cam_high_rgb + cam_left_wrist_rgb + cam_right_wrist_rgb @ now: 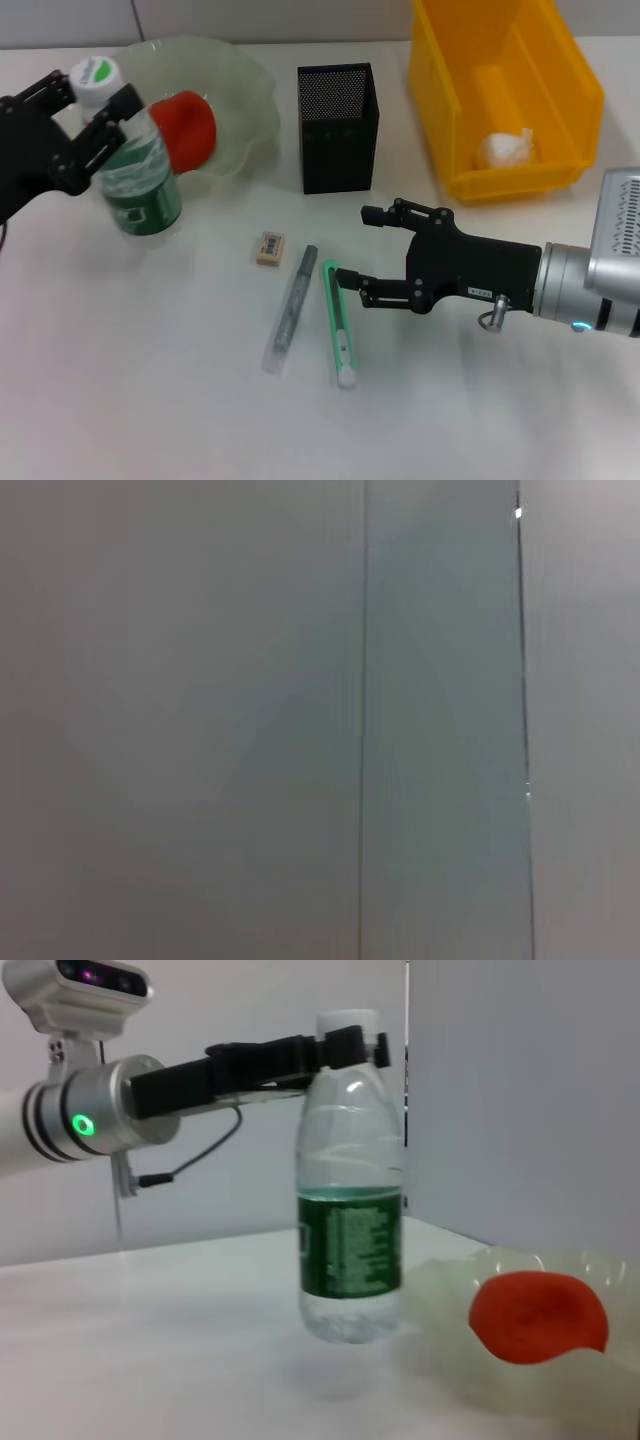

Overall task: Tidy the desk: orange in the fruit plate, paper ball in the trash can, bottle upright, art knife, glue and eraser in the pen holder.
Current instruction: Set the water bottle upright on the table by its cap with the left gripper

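Plastics, mesh and matt black metal on a smooth white desk

The bottle (135,165) is clear glossy plastic with a printed green label; the fruit plate (240,100) looks translucent and glassy; the pen holder (338,127) is perforated black mesh; the trash can (560,90) is shiny yellow plastic holding a crumpled paper ball (505,148).

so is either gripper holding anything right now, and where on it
The left gripper is closed on the bottle at its neck, just under the cap. The right gripper is open beside the art knife, holding nothing.
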